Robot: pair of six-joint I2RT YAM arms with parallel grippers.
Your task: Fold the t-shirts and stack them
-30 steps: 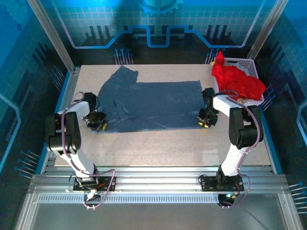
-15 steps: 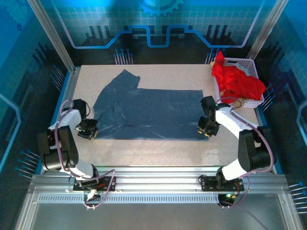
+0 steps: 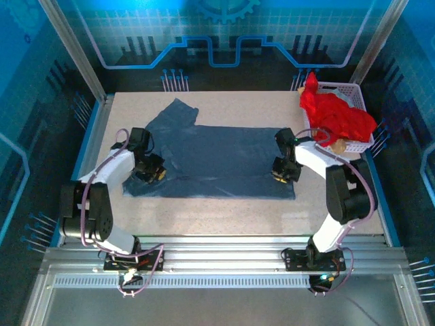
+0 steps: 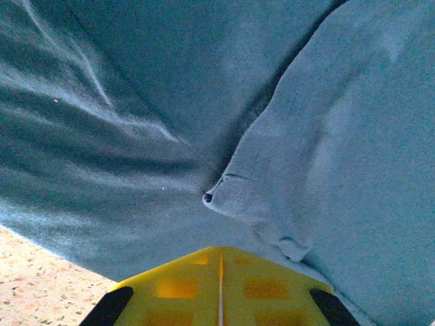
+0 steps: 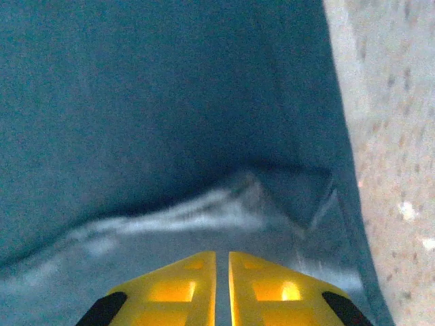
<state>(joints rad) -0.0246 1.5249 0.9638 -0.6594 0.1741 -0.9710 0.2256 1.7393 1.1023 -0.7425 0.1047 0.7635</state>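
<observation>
- Top external view: the dusty slate-blue cloth t-shirt (image 3: pixel 217 153) lies folded lengthwise in the middle of the speckled grey table (image 3: pixel 217 221). The bright red cloth t-shirt (image 3: pixel 336 115) is heaped in the white lattice plastic basket (image 3: pixel 355 92) at the far right corner, well apart from it.
- The blue shirt's long axis runs left to right across the table. One sleeve sticks out toward the far left, so I take the neck end to point left and the straight hem right. The collar itself I cannot make out.
- The left gripper (image 3: pixel 151 171) sits over the shirt's left part and the right gripper (image 3: pixel 282 173) over its right end, both just inside the near edge.
- Left wrist view: the left gripper's yellow fingers are pressed together, with a hemmed corner of cloth bunched at their tips. Right wrist view: the right gripper's fingers leave only a thin slit, with a ridge of cloth right ahead. I judge neither to be holding the blue shirt yet, though the contact itself is hidden.
- Step in hand, as I read it: straightening the blue shirt, which is already folded lengthwise.
- The next move calls for both arms to straighten the cloth where it lies, and then to let go.
</observation>
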